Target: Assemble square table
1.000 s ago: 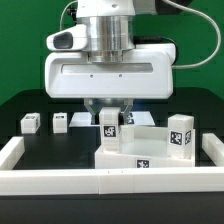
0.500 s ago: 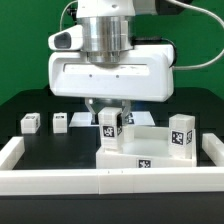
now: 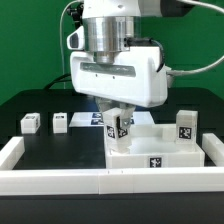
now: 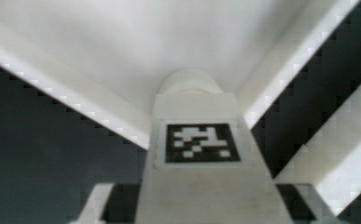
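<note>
My gripper is shut on a white leg post with a black-and-white tag. It holds the post upright at a near corner of the square table slab. A second post stands upright at the slab's corner on the exterior view's right. In the wrist view the held post fills the middle, with a finger on each side of it and my gripper closed round it. The slab's white inside lies beyond. The post's lower end is hidden.
Two loose leg posts lie on the black table at the exterior view's left. The marker board lies to the right of them. A low white wall borders the front and sides of the work area.
My hand has turned about its upright axis and shifted toward the exterior view's right with the post. The slab and its other post have shifted right as well.
</note>
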Robot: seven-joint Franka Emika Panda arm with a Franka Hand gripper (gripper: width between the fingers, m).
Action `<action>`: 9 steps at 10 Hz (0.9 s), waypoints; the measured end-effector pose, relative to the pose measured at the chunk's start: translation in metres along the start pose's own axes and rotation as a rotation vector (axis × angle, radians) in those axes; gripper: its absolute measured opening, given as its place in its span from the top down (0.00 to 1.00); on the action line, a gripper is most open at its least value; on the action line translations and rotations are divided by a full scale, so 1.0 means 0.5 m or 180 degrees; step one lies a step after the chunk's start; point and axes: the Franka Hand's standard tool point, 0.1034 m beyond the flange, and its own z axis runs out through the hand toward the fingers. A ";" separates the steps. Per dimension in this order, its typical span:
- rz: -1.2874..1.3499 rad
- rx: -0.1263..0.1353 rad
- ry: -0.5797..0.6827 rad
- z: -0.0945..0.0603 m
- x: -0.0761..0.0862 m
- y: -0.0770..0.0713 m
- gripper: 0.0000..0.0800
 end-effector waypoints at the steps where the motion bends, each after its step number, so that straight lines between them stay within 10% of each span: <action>1: 0.0279 0.0008 -0.0008 0.000 -0.002 -0.001 0.63; 4: 0.0518 0.0015 -0.0018 0.001 -0.003 -0.002 0.63; 7: 0.0140 0.0014 -0.0020 0.000 -0.006 -0.003 0.24; 9: -0.0558 0.0023 -0.0013 -0.003 -0.006 -0.005 0.20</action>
